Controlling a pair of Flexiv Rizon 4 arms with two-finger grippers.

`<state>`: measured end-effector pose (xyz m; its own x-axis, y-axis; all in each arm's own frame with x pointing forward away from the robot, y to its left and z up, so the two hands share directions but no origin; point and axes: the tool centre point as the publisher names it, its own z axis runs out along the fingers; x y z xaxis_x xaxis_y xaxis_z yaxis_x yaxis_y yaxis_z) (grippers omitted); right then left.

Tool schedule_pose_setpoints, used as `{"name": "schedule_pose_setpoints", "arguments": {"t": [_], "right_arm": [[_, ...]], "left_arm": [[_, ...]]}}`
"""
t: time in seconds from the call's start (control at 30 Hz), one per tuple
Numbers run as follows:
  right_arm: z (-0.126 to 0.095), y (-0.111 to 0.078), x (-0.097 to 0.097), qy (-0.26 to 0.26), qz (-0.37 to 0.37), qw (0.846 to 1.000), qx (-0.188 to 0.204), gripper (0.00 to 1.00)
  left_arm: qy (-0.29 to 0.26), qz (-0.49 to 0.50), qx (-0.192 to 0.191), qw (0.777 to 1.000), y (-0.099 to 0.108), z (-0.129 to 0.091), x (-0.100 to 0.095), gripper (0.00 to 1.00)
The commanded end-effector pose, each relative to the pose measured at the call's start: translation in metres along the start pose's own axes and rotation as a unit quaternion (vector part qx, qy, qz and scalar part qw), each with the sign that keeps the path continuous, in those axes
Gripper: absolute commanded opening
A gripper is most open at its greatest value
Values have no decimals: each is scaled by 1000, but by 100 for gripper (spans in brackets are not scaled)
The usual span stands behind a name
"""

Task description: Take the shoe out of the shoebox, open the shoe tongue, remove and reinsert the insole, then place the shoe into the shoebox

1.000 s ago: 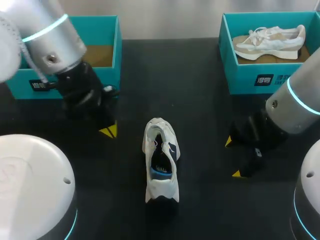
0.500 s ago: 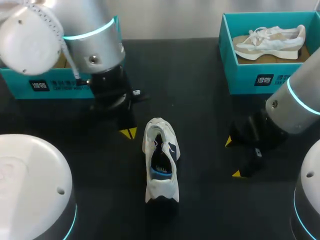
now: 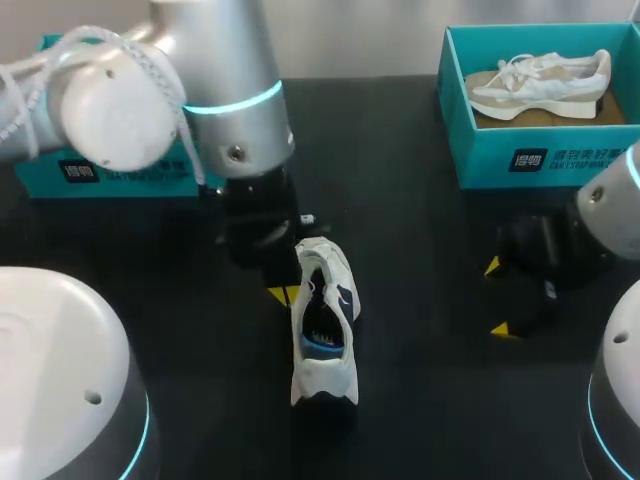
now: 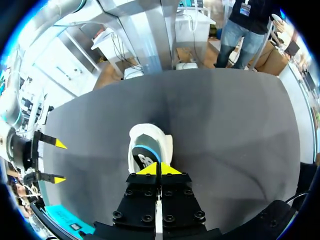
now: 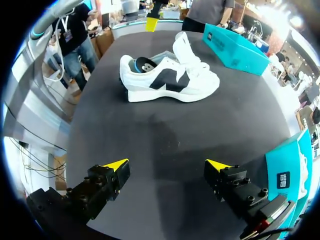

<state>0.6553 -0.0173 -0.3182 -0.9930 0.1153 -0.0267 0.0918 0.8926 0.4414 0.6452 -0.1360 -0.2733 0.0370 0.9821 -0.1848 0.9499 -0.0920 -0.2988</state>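
**A:** How much open room is there?

**B:** Plenty. The black tabletop (image 3: 430, 400) lies bare between the right end effector (image 5: 167, 165) and the shoe (image 5: 167, 80), which stands well ahead of it. The tabletop's near edge is behind both end effectors, with open surface either side of the shoe's heel.

**A:** And the arms?

**B:** The left arm (image 3: 215, 80) comes in from its corner, bends over the tabletop and points almost straight down. The right arm (image 3: 615, 205) stays low at its own side, its wrist angled inward toward the shoe.

**A:** The boxes?

**B:** The left shoebox (image 3: 110, 172) sits behind the left end effector (image 4: 159, 168), mostly hidden by the arm. The right shoebox (image 3: 500, 160) is behind the right end effector, toward the back of the table, with a beige shoe (image 3: 540, 85) lying in it.

**A:** Where exactly is the task's shoe?

**B:** Upright on its sole on the tabletop, outside both boxes, directly under and ahead of the left end effector, whose tips sit at the shoe's opening edge.

**A:** The fingers?

**B:** The left end effector's yellow tips are pressed together, nothing between them. The right one's are spread wide, holding nothing.
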Motion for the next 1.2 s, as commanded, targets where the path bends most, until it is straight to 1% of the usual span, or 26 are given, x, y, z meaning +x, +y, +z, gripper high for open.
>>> {"name": "schedule_pose_setpoints", "arguments": {"t": [0.03,0.17,0.33,0.5,0.57,0.9,0.97,1.1,1.2], "right_arm": [[-11,-6,7,-4,-2,1000,-7,100],[-11,-6,7,-4,-2,1000,-7,100],[-11,-6,7,-4,-2,1000,-7,100],[-11,-6,7,-4,-2,1000,-7,100],[-11,-6,7,-4,-2,1000,-7,100],[-11,-6,7,-4,-2,1000,-7,100],[-11,-6,7,-4,-2,1000,-7,100],[-11,-6,7,-4,-2,1000,-7,100],[-11,-6,7,-4,-2,1000,-7,100]], "left_arm": [[10,4,8,1000,14,20,-9,0],[19,10,1,1000,18,30,-14,0],[31,28,0,999,15,51,-20,0],[35,38,8,999,7,63,-18,0],[42,41,7,998,7,69,-18,0],[44,35,11,998,7,89,-15,0],[44,33,12,998,8,89,-15,0],[44,39,-8,998,6,67,-13,0],[60,45,-13,997,5,66,-12,0]]}}
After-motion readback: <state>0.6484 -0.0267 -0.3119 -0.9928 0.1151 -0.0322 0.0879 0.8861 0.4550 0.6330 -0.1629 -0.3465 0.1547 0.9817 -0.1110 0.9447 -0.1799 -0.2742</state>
